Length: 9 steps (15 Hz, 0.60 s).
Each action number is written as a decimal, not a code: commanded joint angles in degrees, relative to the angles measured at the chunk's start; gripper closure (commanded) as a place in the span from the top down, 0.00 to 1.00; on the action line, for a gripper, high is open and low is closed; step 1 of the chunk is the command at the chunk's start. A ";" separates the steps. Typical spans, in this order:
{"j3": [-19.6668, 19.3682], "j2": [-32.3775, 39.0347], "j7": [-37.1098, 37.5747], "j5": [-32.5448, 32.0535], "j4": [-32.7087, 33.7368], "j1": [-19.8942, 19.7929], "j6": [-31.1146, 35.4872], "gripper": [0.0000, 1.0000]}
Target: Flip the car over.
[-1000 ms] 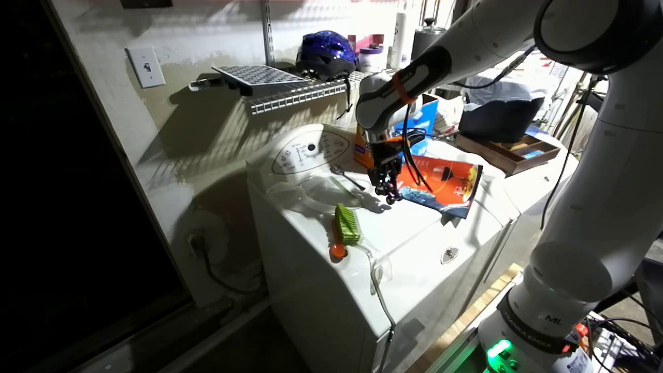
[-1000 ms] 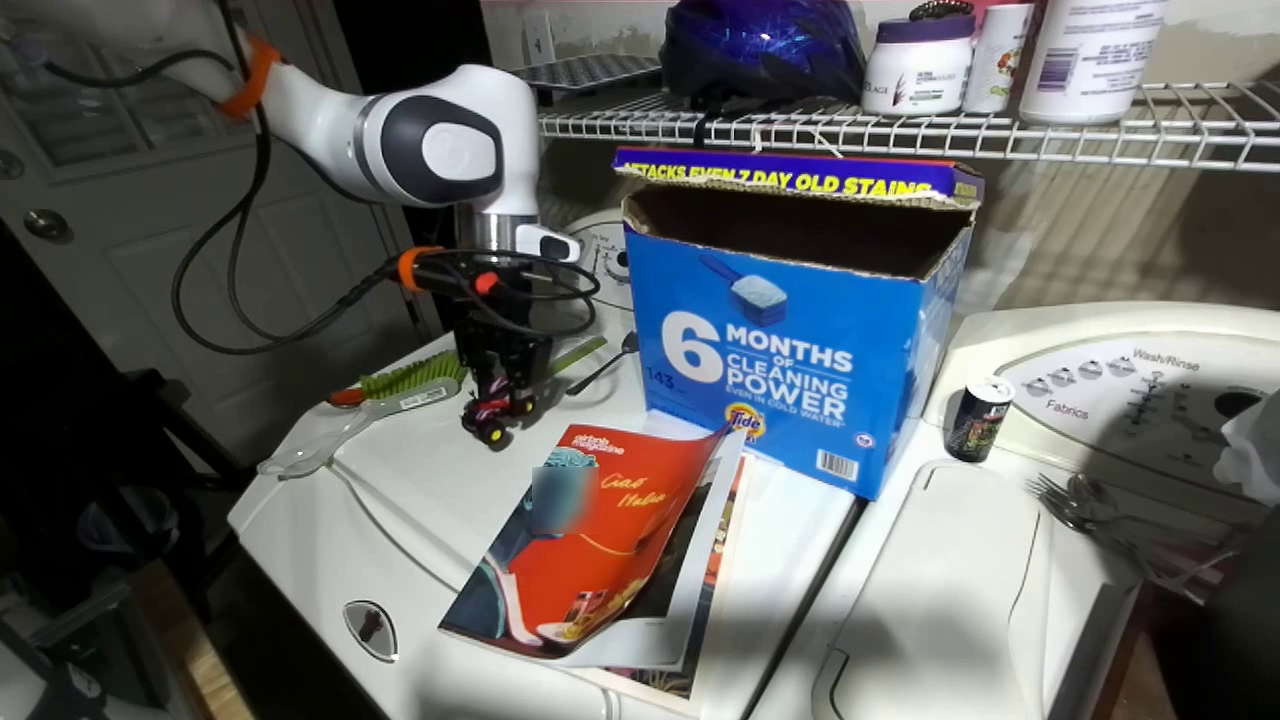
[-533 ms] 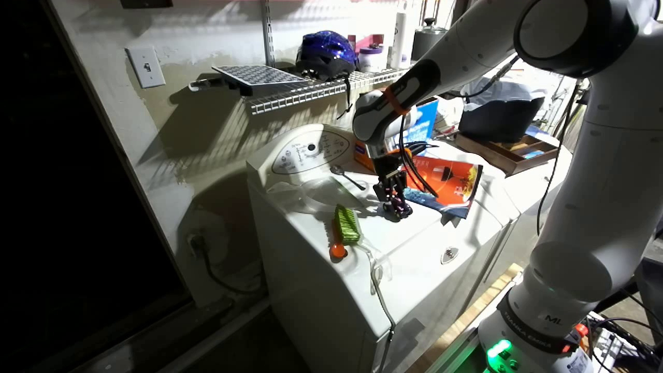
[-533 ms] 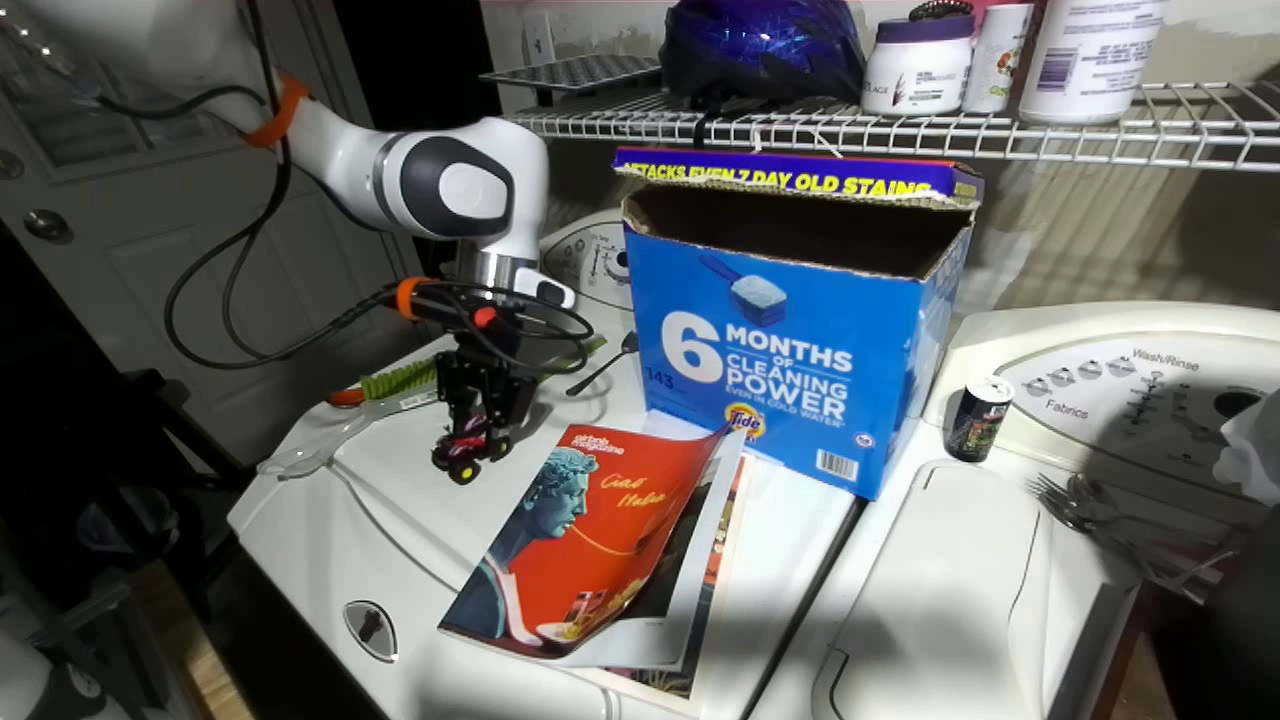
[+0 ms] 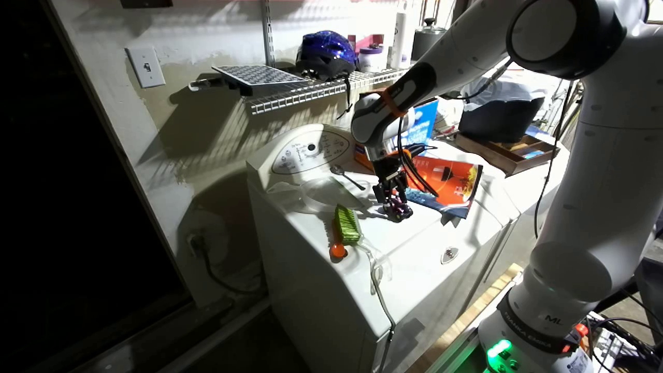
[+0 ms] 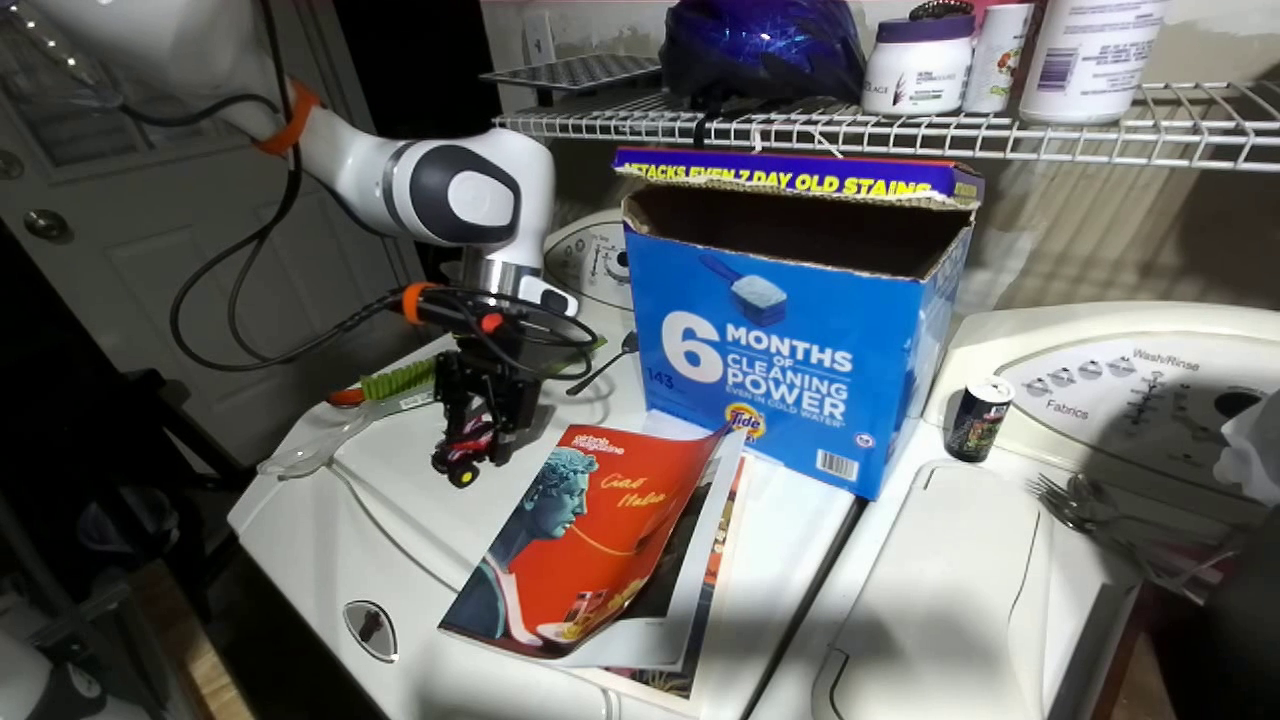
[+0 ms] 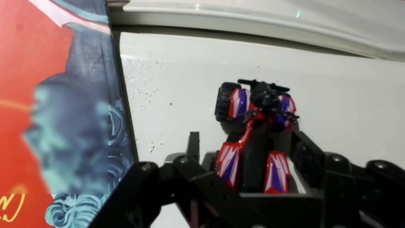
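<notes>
Claw (image 7: 246,137) straddles the toy car (image 7: 255,142), fingers (image 7: 307,155) spread wider than its rear with a gap at one side, while the toy car sits seat up on the worktop (image 7: 171,76) near the magazine (image 7: 87,50).

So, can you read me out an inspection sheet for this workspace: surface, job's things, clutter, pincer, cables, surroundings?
Surface: white appliance top, dark specks near the magazine.
Job's things: car, on its wheels, right side up; not yet flipped.
Clutter: the magazine, green brush, open blue Tide box, upright dark can.
Pincer: open, straddling the car's rear half; contact can't be told.
Cables: hanging in loose loops beside the arm.
Surroundings: wire shelf at the back, holding a blue helmet.
</notes>
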 commanded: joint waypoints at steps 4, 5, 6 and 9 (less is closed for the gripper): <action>0.39 1.72 -2.00 1.22 2.03 -0.64 -1.05 0.82; 0.38 1.81 -2.11 1.20 2.13 -0.66 -1.05 0.73; 0.36 1.90 -2.15 1.12 2.24 -0.67 -1.07 0.68; 0.20 2.14 -2.03 0.54 2.70 -0.72 -1.09 0.44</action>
